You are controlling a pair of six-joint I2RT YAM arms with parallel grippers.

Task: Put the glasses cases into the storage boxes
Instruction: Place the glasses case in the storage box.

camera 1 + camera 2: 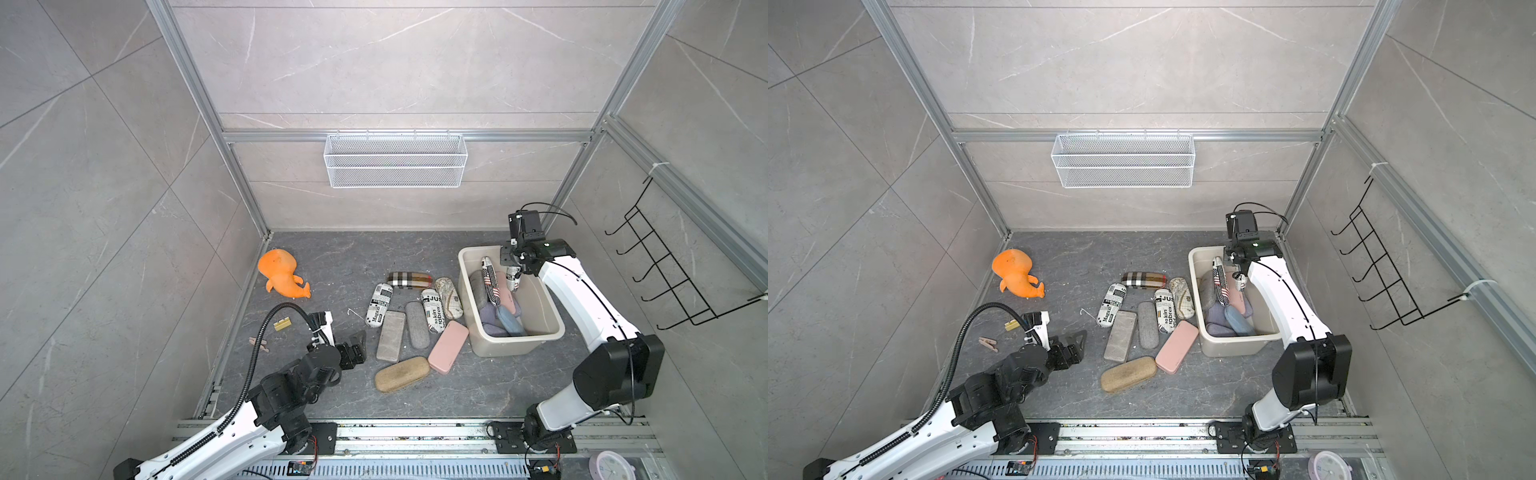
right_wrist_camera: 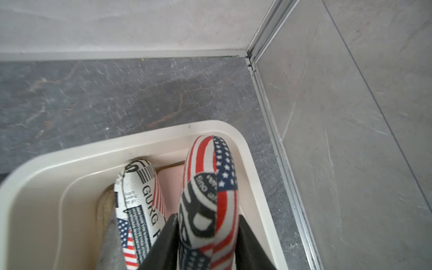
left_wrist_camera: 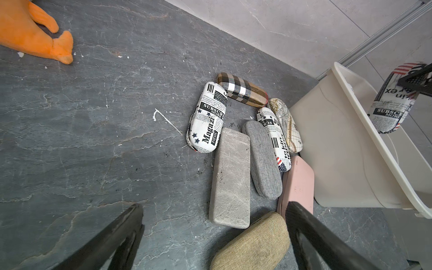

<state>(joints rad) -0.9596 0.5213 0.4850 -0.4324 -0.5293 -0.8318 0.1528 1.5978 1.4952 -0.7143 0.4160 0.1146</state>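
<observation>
Right fingers (image 2: 161,245): pinching a flag-print case (image 2: 210,187) by its upper end, so that it hangs on end over the far right corner of the tub (image 2: 70,159).
Left fingers (image 3: 121,233): spread wide and empty, well above the counter (image 3: 93,117), near the tan case (image 3: 252,240).
Tub contents: a pile of cases, with a newspaper case (image 2: 142,198) leaning on end just beside the held one.
Outside the tub: eight cases on the counter, to its left.
Risk, release: let go on end, the held case probably topples. This close to the corner rim, it could catch there or tip out over it.
Risk, pile: dropped against the leaning newspaper case, it may knock that one flat and leave an untidy heap with little room for the eight to come.
Risk, left side: the tan case lies just beside the pink case (image 3: 299,182). A careless close could shove both rather than grip one.
</observation>
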